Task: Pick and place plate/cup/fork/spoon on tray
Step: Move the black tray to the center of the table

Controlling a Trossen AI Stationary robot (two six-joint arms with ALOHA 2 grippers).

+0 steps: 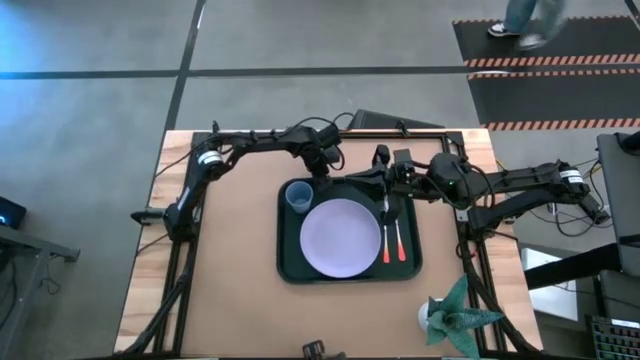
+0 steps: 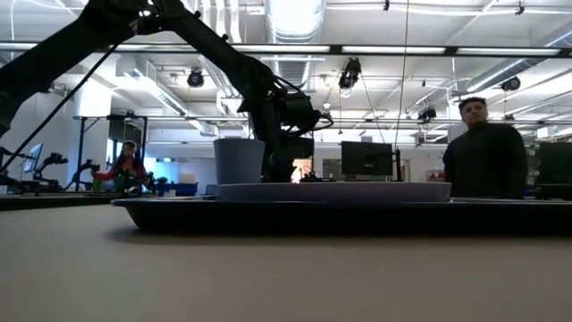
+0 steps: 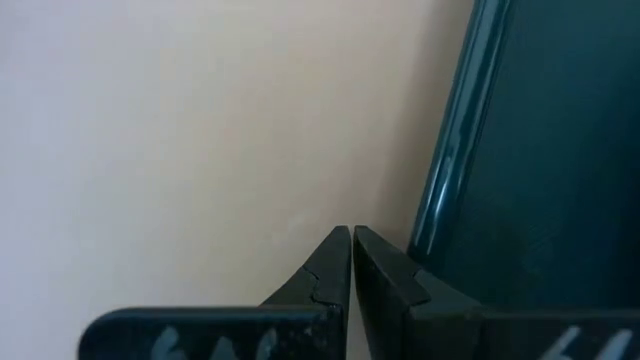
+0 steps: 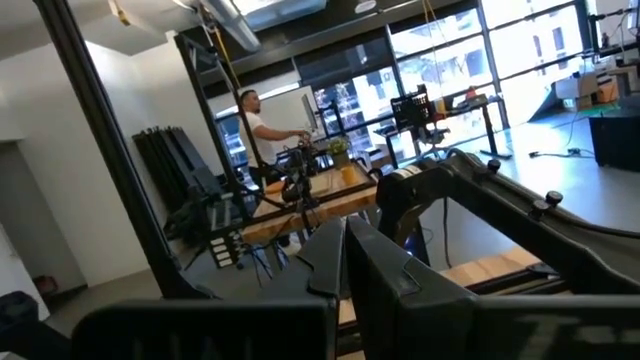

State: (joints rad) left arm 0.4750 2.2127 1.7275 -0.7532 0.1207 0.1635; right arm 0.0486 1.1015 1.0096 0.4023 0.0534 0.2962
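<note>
The dark green tray (image 1: 290, 262) lies mid-table. On it sit the lavender plate (image 1: 341, 238) and, at its far left corner, the light-blue cup (image 1: 297, 197), upright. The fork and the spoon, both orange-red handled (image 1: 386, 245) (image 1: 399, 240), lie side by side right of the plate; I cannot tell which is which. My left gripper (image 3: 351, 232) points down, shut, over bare wood just outside the tray's rim (image 3: 450, 150), behind the cup (image 2: 239, 161). My right gripper (image 4: 345, 235) hangs shut high over the tray's far right, pointing into the room.
A potted green plant (image 1: 455, 315) stands at the table's near right corner. A dark flat object (image 1: 395, 120) sits at the far edge. A person (image 2: 483, 148) stands beyond the table. Bare wood (image 1: 230, 290) lies left of and in front of the tray.
</note>
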